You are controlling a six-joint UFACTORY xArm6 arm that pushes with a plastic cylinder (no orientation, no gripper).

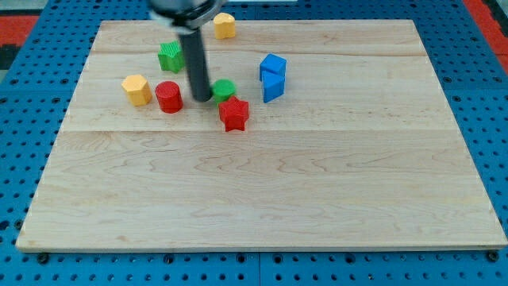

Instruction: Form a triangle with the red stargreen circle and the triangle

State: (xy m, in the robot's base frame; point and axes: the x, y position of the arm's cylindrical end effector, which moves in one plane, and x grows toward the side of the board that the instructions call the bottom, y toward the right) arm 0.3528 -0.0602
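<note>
The red star (234, 114) lies on the wooden board (262, 191) left of centre, near the view's top. The green circle (225, 89) sits just above it, almost touching. A blue triangle (272, 87) lies to the right of the green circle, with a blue cube (273, 66) directly above and against it. My tip (202, 98) is down on the board just left of the green circle, close to or touching it, and above-left of the red star.
A red cylinder (168, 97) stands left of my tip. A yellow block (136, 89) lies further left. A green star-like block (171, 56) is above them. Another yellow block (225, 25) sits near the board's top edge.
</note>
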